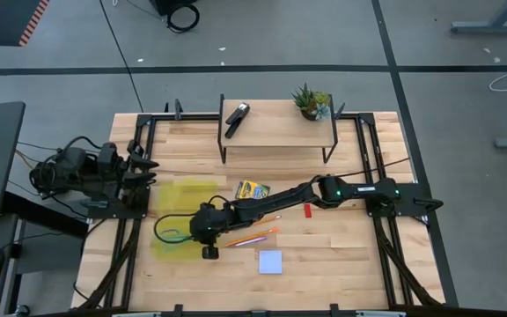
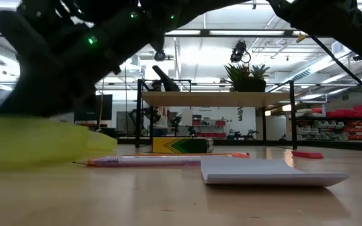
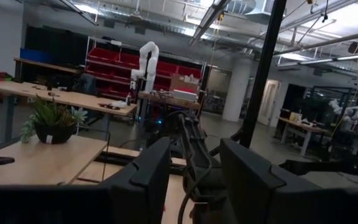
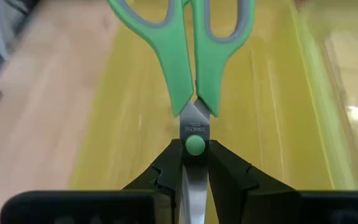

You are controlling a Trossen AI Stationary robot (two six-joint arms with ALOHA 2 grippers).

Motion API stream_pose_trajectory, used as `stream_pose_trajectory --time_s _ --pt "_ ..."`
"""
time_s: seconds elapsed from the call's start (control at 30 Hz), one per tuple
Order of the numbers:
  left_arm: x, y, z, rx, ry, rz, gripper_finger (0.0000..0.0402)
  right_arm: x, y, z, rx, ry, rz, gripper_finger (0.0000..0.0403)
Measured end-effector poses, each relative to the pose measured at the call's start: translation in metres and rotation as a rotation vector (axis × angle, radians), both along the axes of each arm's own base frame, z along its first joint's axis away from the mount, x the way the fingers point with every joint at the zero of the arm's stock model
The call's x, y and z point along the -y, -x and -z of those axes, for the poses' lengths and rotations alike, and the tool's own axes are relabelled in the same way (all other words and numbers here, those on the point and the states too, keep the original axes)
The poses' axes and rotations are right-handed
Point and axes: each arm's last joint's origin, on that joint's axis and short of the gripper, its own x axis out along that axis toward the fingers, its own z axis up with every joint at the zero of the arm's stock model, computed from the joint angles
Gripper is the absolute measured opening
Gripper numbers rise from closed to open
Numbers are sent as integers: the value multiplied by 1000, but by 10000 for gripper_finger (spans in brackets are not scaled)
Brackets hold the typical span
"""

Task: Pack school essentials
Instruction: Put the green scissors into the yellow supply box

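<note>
1. Right hand is clamped on the green-handled scissors, its fingers pinching at the pivot screw where blades meet handles. Blades run back between the fingers; the handle loops point forward over the translucent yellow pouch.
2. From the high view, the right arm reaches across the tabletop to the pouch's edge, and the scissor loops lie on or just over the yellow plastic. We cannot tell whether they touch it.
3. Handling, as we judge it: the scissors are stiff and fairly light, with smooth metal blades that could slip. The pivot is a sound hold, near the balance point and flat on both sides.
4. The pouch looks thin and soft, likely to shift or crumple if pushed.
5. Waiting on the tabletop: crayon box, orange pencils, red block, pale blue note pad.
6. Left hand is parked at the table's left edge, fingers standing apart, empty.
</note>
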Motion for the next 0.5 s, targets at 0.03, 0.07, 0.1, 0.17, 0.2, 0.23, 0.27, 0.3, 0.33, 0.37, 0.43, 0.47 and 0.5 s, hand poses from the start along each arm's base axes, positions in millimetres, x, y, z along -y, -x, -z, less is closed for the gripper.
stream_pose_trajectory --time_s 0.03,0.07,0.1,0.17,0.2,0.23,0.27,0.3,0.33,0.37,0.43,0.47,0.5 --pt "0 0 0 -2 0 0 150 0 1 1 -13 4 1 71" --pt "0 0 0 -4 -1 0 150 0 1 2 -20 6 2 71" --pt "0 0 1 -7 -1 -1 149 0 2 2 -32 10 4 71" --pt "0 0 1 -11 -2 0 147 1 4 5 -63 33 22 71" --pt "0 0 1 -12 -3 0 147 1 5 6 -78 44 30 71" --pt "0 0 1 -11 -2 -1 146 2 6 6 -89 50 34 71" --pt "0 0 1 -11 -2 0 145 2 7 7 -95 52 34 71" --pt "0 0 1 -11 -3 -1 145 3 7 7 -95 53 35 71" --pt "0 0 1 -11 -3 -1 144 3 7 7 -97 58 32 71" --pt "0 0 1 -11 -3 -1 144 3 7 7 -102 63 26 71" --pt "0 0 1 -11 -3 -1 146 3 8 9 -118 75 17 76" --pt "0 0 1 -11 -3 -1 147 3 9 9 -123 80 11 80" --pt "0 0 1 -11 -3 -1 148 3 9 9 -126 84 8 85"
